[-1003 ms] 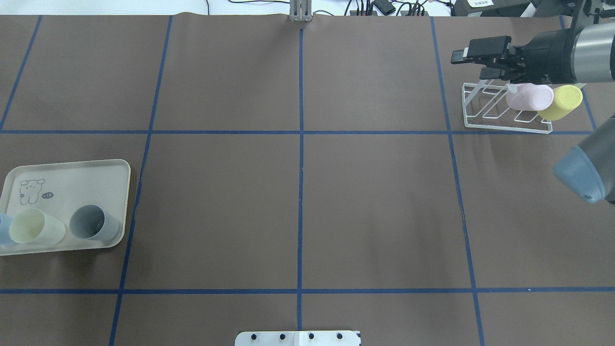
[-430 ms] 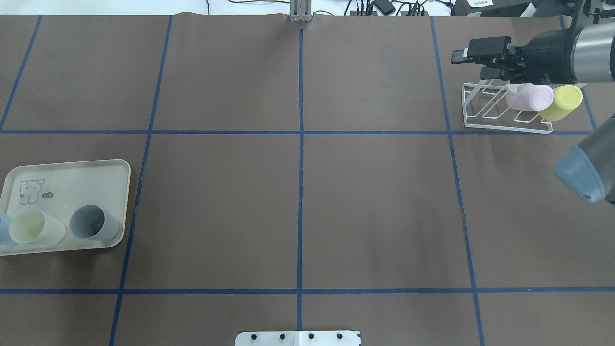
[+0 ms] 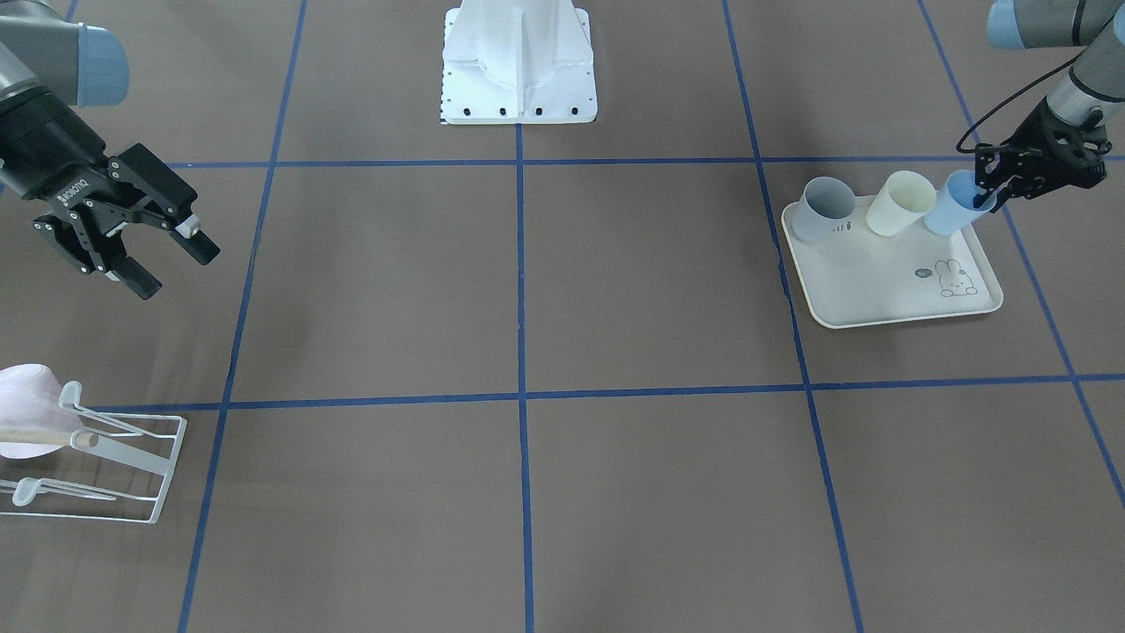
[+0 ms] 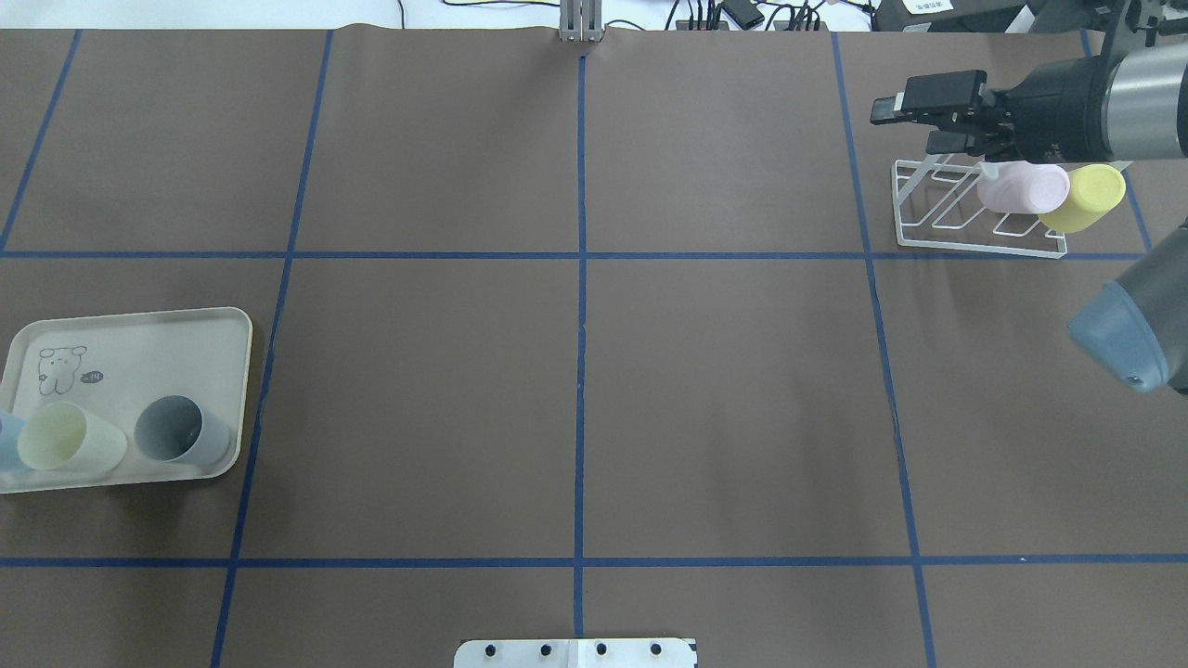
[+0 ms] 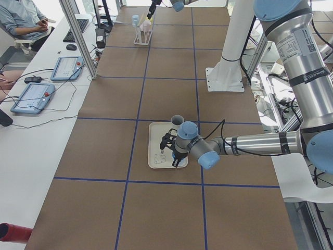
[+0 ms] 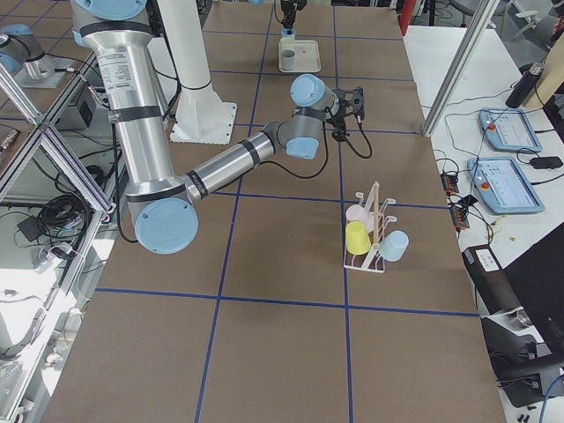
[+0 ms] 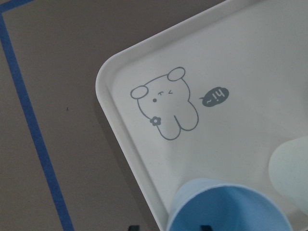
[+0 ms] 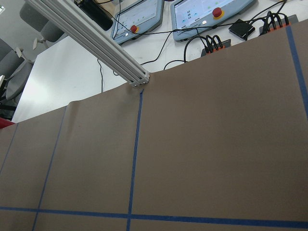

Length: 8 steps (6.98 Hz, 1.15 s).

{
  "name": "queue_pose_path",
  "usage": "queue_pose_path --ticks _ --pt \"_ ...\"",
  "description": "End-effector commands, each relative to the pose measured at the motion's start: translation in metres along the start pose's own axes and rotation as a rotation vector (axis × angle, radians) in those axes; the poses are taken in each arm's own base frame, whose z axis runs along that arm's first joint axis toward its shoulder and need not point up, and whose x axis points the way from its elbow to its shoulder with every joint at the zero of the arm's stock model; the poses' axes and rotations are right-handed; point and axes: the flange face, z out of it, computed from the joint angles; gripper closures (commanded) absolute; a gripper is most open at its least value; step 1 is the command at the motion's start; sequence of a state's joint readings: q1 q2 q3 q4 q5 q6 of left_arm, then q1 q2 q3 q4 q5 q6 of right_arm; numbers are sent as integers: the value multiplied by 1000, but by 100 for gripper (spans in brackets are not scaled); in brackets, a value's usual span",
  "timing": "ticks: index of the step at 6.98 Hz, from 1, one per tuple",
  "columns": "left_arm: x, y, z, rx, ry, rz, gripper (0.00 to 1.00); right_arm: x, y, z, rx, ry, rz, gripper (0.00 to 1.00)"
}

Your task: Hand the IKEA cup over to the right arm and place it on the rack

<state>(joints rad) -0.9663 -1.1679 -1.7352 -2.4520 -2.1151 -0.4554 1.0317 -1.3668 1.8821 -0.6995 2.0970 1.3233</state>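
The light blue IKEA cup (image 3: pixel 954 204) leans at the corner of the cream tray (image 3: pixel 888 299) with the rabbit drawing. My left gripper (image 3: pixel 984 186) is at its rim. The left wrist view shows the cup (image 7: pixel 231 207) with one fingertip outside the wall and one inside, a gap between them, and it is closing. My right gripper (image 4: pixel 914 123) hangs open and empty over the far end of the white wire rack (image 4: pixel 928 211). The rack carries a pink cup (image 4: pixel 1021 186) and a yellow cup (image 4: pixel 1088 197). The exterior right view shows a light blue cup (image 6: pixel 394 246) on it too.
A cream cup (image 3: pixel 896 202) and a grey cup (image 3: pixel 822 207) stand on the tray beside the blue one. The robot's white base (image 3: pixel 518 61) is at mid-table. A metal post (image 4: pixel 580 23) and cables line the far edge. A person (image 5: pixel 21 18) sits at the side desk.
The blue cup's visible part at the overhead view's left edge and the cream cup beside it look the same as before. The right gripper has stayed in place.
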Motion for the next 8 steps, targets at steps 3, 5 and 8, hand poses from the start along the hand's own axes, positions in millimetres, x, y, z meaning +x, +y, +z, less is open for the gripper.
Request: queue_pose_path --ticks 3,5,8 --pt "-16 -5 -67 105 -43 -97 100 -6 -1 2 0 -9 -4 0" --pt "-24 -70 -112 220 -79 -171 100 -12 4 7 -10 -18 -13 0" --pt "8 -192 -172 341 -56 -347 100 -26 8 16 -18 -37 -14 0"
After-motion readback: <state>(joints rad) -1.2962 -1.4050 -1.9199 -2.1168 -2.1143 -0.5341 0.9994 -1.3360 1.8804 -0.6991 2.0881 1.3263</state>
